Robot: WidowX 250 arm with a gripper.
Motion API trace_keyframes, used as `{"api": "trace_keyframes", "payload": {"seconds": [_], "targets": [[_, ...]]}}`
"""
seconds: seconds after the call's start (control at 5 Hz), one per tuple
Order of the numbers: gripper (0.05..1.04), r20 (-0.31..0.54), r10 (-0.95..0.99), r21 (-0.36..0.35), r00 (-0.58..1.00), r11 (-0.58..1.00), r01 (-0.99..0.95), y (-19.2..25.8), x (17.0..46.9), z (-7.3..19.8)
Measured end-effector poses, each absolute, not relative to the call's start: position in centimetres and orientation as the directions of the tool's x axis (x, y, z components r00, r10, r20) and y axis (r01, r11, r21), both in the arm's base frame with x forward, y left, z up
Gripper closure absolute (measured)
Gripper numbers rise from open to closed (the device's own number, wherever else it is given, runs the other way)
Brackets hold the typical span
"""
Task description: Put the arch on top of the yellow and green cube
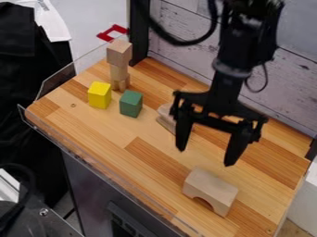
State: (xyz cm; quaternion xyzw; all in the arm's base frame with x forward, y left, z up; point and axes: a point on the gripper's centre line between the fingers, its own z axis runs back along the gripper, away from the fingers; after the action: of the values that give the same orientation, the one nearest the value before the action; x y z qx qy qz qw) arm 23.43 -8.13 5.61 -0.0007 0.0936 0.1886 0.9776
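Note:
My gripper (pixel 205 158) hangs open over the right half of the wooden table, its two fingers pointing down and well apart with nothing between them. The natural wood arch (pixel 210 190) lies below and a little in front of it, near the table's front right part, with its curved cutout facing the front. On the left of the table stand the yellow cube (pixel 99 95) and, just to its right with a small gap, the green cube (pixel 130 103). Nothing rests on either cube.
A stack of plain wooden blocks (pixel 119 64) rises behind the two cubes. Another light wooden piece (pixel 166 117) lies behind the gripper's left finger, partly hidden. Clear low guards edge the table (pixel 133 124) at left and front, and a whitewashed plank wall (pixel 186 53) stands behind.

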Motion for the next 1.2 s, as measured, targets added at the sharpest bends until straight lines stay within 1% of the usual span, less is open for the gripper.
{"api": "trace_keyframes", "payload": {"seconds": [0.2,0.4,0.6,0.8,1.0,1.2], "targets": [[0.084,-0.112,0.469,-0.003,0.876,0.882,-0.472,-8.7,23.2,6.1],[0.084,-0.075,0.549,-0.018,0.832,0.834,-0.552,-8.9,23.0,6.0],[0.084,-0.056,0.653,-0.018,0.756,0.756,-0.654,-8.8,23.3,5.9],[0.084,-0.051,0.746,-0.002,0.663,0.664,-0.747,-9.0,23.4,5.3],[0.084,-0.053,0.824,0.012,0.564,0.565,-0.825,-9.0,23.5,4.7],[0.084,-0.056,0.871,0.033,0.489,0.491,-0.871,-9.1,23.7,4.8]]}}
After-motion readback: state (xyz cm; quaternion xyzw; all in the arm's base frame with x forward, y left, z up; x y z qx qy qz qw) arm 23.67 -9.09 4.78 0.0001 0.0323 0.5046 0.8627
